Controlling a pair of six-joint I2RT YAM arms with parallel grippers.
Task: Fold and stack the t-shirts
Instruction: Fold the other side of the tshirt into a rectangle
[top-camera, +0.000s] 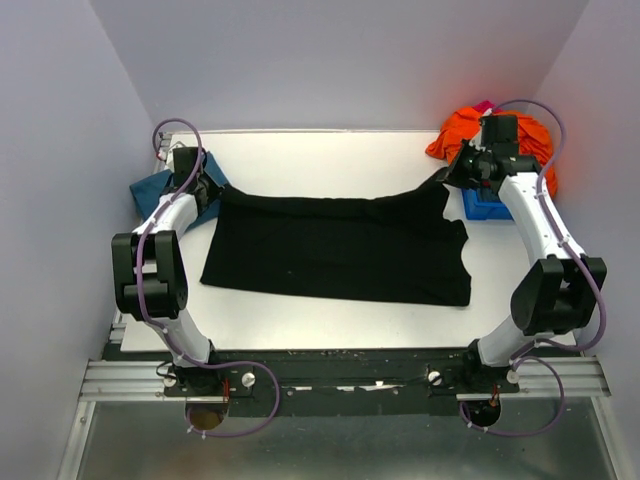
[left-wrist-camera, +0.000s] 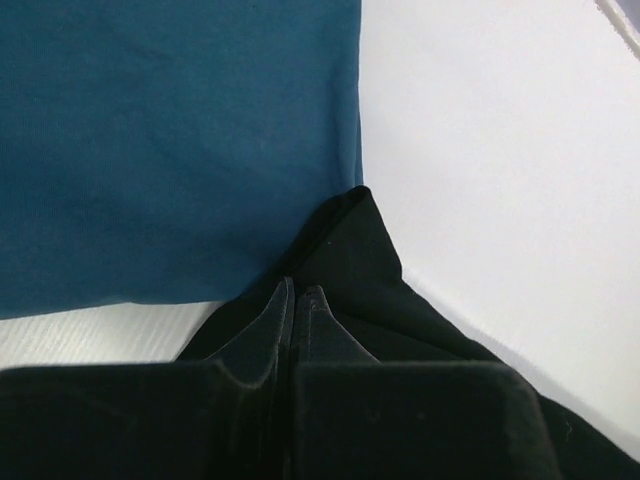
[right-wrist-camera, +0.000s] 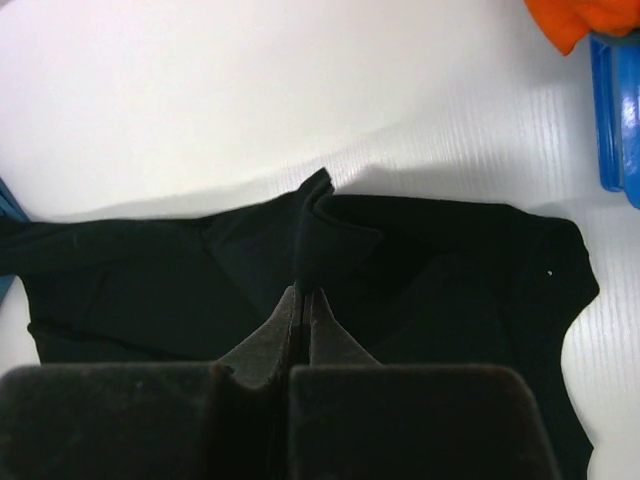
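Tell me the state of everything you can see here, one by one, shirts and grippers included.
black shirt: spread flat on the table, far edge pinched at two points.
teal shirt: lying flat, far left, not held.
orange cloth: crumpled heap, far right.
blue bin: partly hidden by orange cloth.
left gripper: shut on black shirt.
right gripper: shut on black shirt.

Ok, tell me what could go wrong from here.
The left gripper and right gripper each pinch only a small bit of the black t-shirt, at its far edge; it may slip out mid-fold. The left corner touches the teal t-shirt, which could get dragged along. The right arm works close to the blue bin and could knock it.
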